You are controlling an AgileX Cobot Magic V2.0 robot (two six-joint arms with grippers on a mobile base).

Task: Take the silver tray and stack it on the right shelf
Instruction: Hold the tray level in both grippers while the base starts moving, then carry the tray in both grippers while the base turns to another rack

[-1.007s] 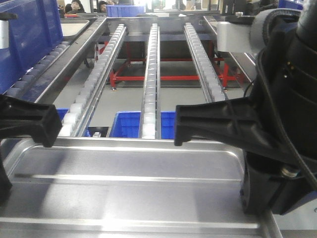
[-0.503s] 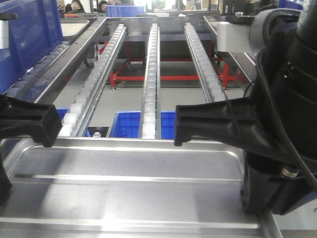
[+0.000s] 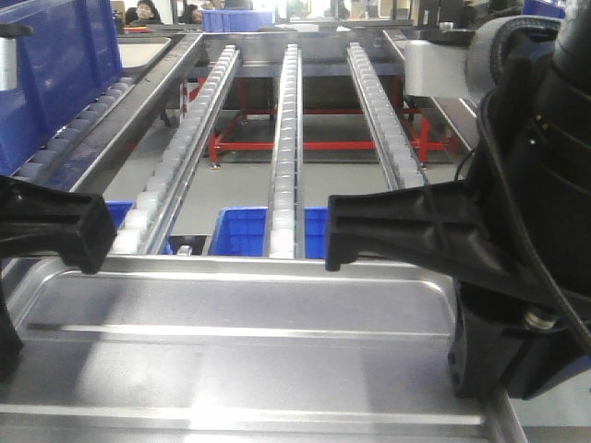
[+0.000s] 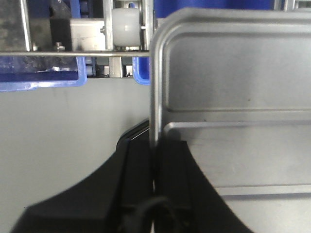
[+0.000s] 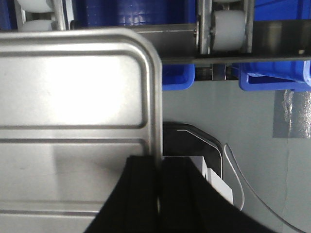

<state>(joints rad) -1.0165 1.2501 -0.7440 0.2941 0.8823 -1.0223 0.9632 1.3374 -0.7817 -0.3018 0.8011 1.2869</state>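
Observation:
The silver tray [image 3: 240,314] with two long ridges is held level in front of me, just short of a rack's front bar. My left gripper [image 3: 51,231] is shut on the tray's left rim, as the left wrist view [image 4: 154,150] shows. My right gripper [image 3: 388,231] is shut on the right rim, as the right wrist view [image 5: 159,167] shows. The tray fills much of both wrist views [image 4: 233,73] [image 5: 73,87]. A rack level with small rollers and a big dark-blue bin [image 3: 51,83] runs along the far left. I cannot tell whether it is the right shelf.
Straight ahead stands the rack with long bare rails of bigger white rollers [image 3: 284,138]. Blue bins [image 3: 245,231] sit below it and a red frame [image 3: 305,145] stands behind. A steel rack corner [image 3: 434,69] is at the upper right. Grey floor lies under the tray.
The rails and the background have slid slightly to the right in the front view. Both grippers still hold the tray the same way.

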